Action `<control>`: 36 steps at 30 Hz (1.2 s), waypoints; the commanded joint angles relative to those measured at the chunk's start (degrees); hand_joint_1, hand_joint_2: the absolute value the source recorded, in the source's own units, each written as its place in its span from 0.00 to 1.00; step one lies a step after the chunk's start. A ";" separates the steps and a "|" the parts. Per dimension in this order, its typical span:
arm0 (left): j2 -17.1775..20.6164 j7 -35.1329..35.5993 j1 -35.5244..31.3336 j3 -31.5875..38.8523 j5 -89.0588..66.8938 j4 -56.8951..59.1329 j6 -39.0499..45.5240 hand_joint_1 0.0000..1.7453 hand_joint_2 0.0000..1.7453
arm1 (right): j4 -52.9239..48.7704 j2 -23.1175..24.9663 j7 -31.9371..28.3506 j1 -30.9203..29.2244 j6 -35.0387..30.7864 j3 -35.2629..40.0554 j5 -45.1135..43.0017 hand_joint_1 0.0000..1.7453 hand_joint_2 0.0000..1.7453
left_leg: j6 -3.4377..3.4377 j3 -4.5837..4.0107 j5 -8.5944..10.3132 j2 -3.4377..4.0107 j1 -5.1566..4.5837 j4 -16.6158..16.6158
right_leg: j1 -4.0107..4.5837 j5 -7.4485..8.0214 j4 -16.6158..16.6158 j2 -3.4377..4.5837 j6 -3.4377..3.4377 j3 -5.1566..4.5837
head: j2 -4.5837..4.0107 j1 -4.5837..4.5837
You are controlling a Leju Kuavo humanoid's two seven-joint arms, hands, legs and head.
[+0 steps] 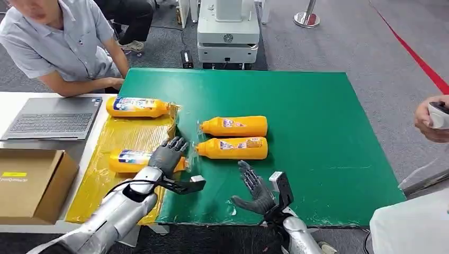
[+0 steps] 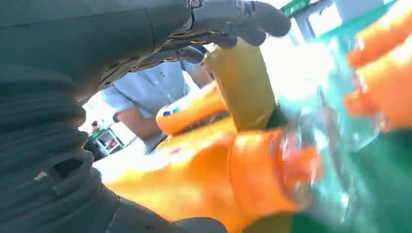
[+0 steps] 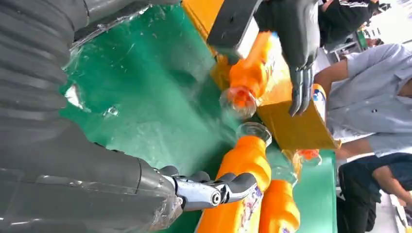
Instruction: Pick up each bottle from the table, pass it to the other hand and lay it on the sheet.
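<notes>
Two orange bottles (image 1: 235,126) (image 1: 233,148) lie side by side on the green mat (image 1: 317,132), caps pointing left. On the yellow sheet (image 1: 106,190) rest two more: one at its far end (image 1: 137,107) and one nearer (image 1: 129,157). My left hand (image 1: 168,153) hovers over the cap end of the nearer one, fingers stretched out; the left wrist view shows the fingers (image 2: 233,19) above that bottle (image 2: 218,179) with a gap. My right hand (image 1: 255,188) is open above the mat, just short of the closer mat bottle (image 3: 245,165).
A person sits at the far left beside a laptop (image 1: 53,117); a cardboard box (image 1: 32,182) stands in front of it. Another person's hand (image 1: 431,119) holds a white object at the right edge. A white machine (image 1: 227,32) stands behind the table.
</notes>
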 commanded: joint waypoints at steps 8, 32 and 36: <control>5.18 -8.81 8.01 0.48 6.23 -25.72 8.52 0.00 1.00 | -4.10 -1.43 -1.11 1.49 -1.65 -2.03 0.82 0.00 1.00 | 0.00 0.00 0.00 0.00 0.00 0.00 | 0.00 0.00 0.00 0.00 0.00 0.00 | 0.00 -0.04; -3.62 -32.21 26.28 9.62 53.65 -38.16 14.05 0.00 1.00 | -40.76 3.15 1.72 14.99 -34.28 0.73 6.77 0.00 0.00 | 0.00 0.00 0.00 0.00 0.00 0.00 | 0.00 0.00 0.00 0.00 0.00 0.00 | 0.00 -0.02; -3.62 -32.21 26.28 9.62 53.65 -38.16 14.05 0.00 1.00 | -40.76 3.15 1.72 14.99 -34.28 0.73 6.77 0.00 0.00 | 0.00 0.00 0.00 0.00 0.00 0.00 | 0.00 0.00 0.00 0.00 0.00 0.00 | 0.00 0.04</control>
